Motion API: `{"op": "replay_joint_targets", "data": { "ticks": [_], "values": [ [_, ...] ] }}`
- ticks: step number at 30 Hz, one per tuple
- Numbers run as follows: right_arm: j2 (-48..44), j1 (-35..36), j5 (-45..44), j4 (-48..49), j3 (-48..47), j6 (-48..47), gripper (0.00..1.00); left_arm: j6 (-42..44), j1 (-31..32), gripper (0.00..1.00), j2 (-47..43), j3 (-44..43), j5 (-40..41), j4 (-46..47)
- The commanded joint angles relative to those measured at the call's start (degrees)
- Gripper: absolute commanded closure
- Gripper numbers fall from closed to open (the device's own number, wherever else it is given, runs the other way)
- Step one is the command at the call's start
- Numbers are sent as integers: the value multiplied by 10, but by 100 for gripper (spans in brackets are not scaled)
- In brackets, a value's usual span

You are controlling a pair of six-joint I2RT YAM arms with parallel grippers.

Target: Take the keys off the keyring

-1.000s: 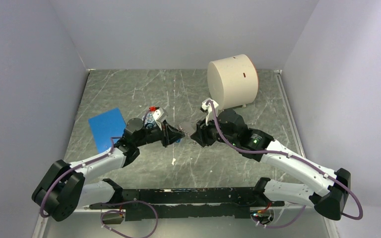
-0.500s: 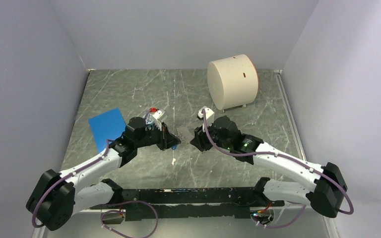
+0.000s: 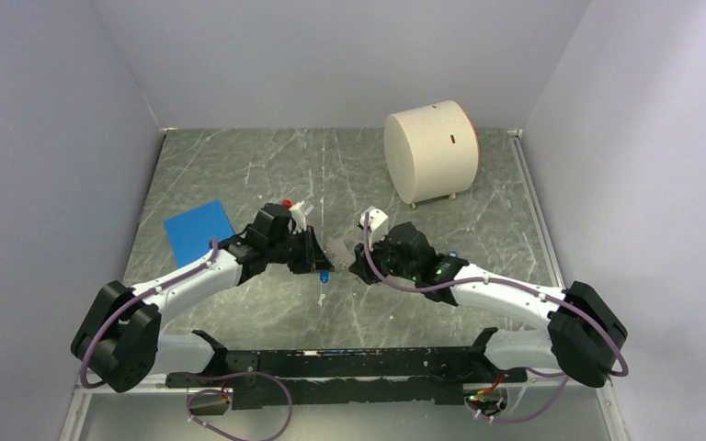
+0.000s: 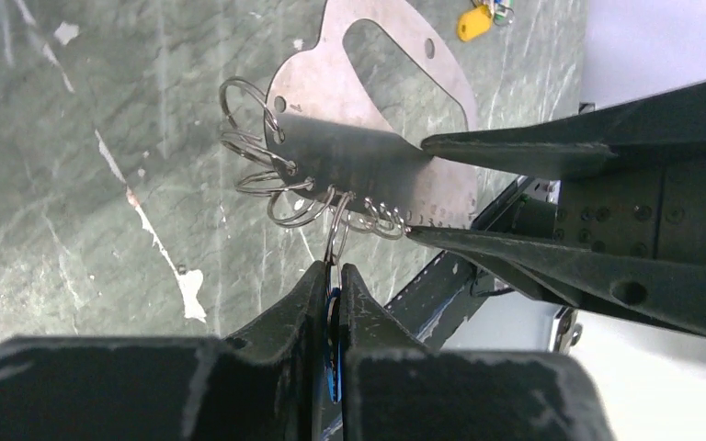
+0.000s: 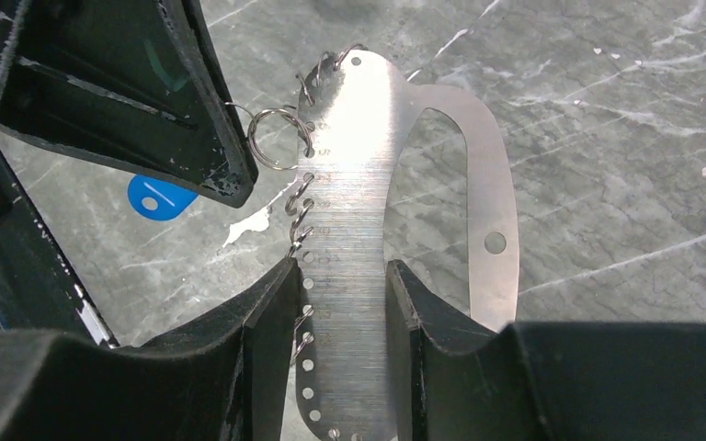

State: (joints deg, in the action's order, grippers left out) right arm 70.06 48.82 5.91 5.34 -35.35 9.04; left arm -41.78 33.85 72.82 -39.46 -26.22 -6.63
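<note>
The keyring (image 3: 341, 246) is a flat metal oval loop with a row of holes and several split rings. It also shows in the left wrist view (image 4: 368, 156) and the right wrist view (image 5: 358, 184). My right gripper (image 3: 357, 262) (image 5: 342, 271) is shut on the keyring's wide bar. My left gripper (image 3: 317, 262) (image 4: 333, 271) is shut on a blue key (image 4: 333, 367) that hangs from one split ring (image 5: 276, 138). The key's blue head (image 5: 158, 197) pokes out below the fingers. A yellow key (image 4: 473, 20) lies loose on the table.
A big cream cylinder (image 3: 430, 152) stands at the back right. A flat blue square pad (image 3: 198, 231) lies to the left of the left arm. A small red-topped item (image 3: 287, 203) sits behind the left wrist. Another small blue piece (image 3: 451, 254) lies by the right arm.
The left wrist has swung back and to the right, covering the patterned jar. The right gripper has shifted down and a little nearer. The keyring stays held between both grippers.
</note>
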Motion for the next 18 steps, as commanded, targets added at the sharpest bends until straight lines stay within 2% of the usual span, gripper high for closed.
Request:
{"op": "replay_joint_targets", "data": {
  "ticks": [1,8,18],
  "values": [
    [-10,-7,-33,27,12,-23,57,-95,-2,97,-9,-8,43,-25],
    [-14,-5,-21,40,36,-29,35,-150,-2,97,-3,24,76,-2],
    [-20,12,37,97,61,-24,32,-168,10,97,-2,19,86,-9]
  ]
}}
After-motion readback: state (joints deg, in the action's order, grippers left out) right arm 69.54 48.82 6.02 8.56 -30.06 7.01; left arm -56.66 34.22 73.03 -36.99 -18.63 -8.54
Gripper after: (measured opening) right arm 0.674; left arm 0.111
